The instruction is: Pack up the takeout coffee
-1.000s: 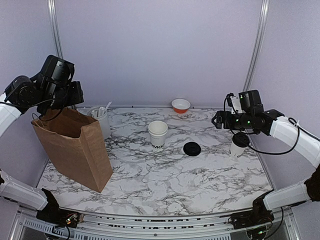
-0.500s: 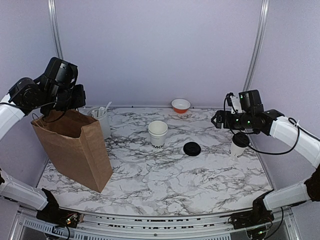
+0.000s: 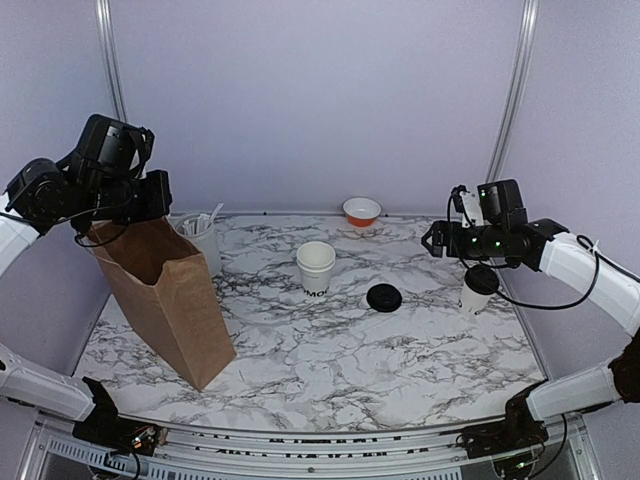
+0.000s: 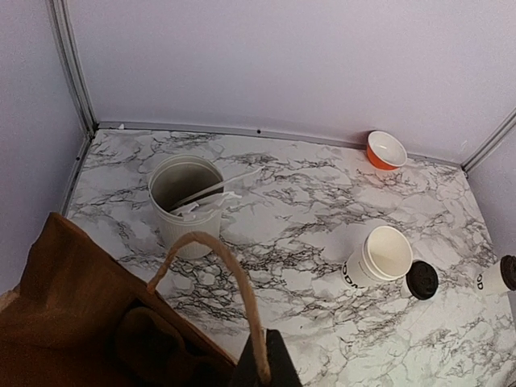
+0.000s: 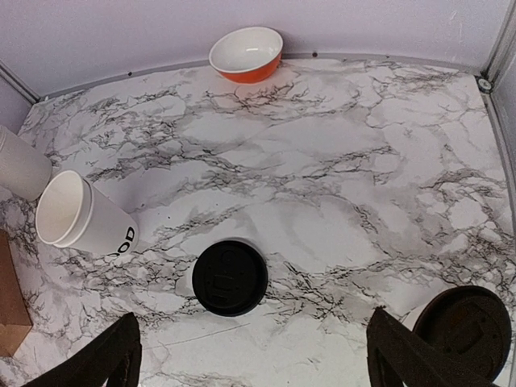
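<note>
Standing open near the middle of the marbled surface is a nested pair of white tapered paper cups, upright, with dark lettering on its near side and no lid on it. A loose round black plastic lid lies flat just to its right, apart from it. Another white paper cup stands at the far right and carries a black lid on its rim. The right tool hangs above that capped cup with its fingers spread wide, holding nothing. At the left stands a brown paper bag, mouth open and leaning. The left tool is clamped shut over the bag's mouth, and the bag's twisted paper handle runs down into its fingers. A grey-white canister of utensils stands just behind the bag. A small orange-and-white bowl sits at the far edge, well apart from the cups.
</note>
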Controlling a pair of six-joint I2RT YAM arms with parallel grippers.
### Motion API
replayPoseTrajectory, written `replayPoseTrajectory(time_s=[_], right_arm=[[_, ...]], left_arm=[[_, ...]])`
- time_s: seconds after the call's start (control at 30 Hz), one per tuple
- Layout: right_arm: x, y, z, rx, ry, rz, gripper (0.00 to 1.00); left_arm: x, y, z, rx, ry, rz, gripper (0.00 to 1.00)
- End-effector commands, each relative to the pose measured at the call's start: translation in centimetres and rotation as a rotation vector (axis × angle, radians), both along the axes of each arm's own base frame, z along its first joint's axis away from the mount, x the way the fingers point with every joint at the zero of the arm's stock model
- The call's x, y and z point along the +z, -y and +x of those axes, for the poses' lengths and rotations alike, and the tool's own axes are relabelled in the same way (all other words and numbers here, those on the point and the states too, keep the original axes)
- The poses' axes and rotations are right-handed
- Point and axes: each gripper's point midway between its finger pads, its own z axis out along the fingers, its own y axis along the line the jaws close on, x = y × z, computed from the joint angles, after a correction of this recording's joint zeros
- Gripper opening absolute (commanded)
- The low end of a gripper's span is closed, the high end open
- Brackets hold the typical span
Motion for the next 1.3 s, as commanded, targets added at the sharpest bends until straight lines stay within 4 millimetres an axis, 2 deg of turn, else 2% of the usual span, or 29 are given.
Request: replayPoseTrajectory(time_s=[0.0, 0.4, 0.6, 0.9, 1.03, 1.27], right_arm=[[1.8, -0.8, 0.5, 0.009, 0.038, 0.023, 0.94], [1.3, -1.1, 0.5, 0.014, 0.020, 0.020, 0.93], [1.5, -1.2, 0.6, 0.018, 0.026, 0.020, 0.93], [1.3, -1.2, 0.2, 0.023, 0.017, 0.022, 0.94], [1.1, -1.5, 0.0, 0.027, 0.012, 0.022, 0.94], [1.1, -2.2, -0.3, 0.041, 0.011, 0.016, 0.94]], left_arm=[[1.0, 1.0, -0.7, -0.070, 0.018, -0.044, 0.00], [2.6, 5.4, -2.2, -0.230, 0.036, -0.081, 0.00], [3.3, 8.7, -3.1, -0.332, 0.042, -0.092, 0.00], [2.5, 13.7, -4.8, -0.482, 0.031, -0.101, 0.00], [1.8, 15.0, -5.3, -0.528, 0.018, -0.091, 0.00], [1.9, 16.9, -6.7, -0.620, 0.015, -0.100, 0.00]])
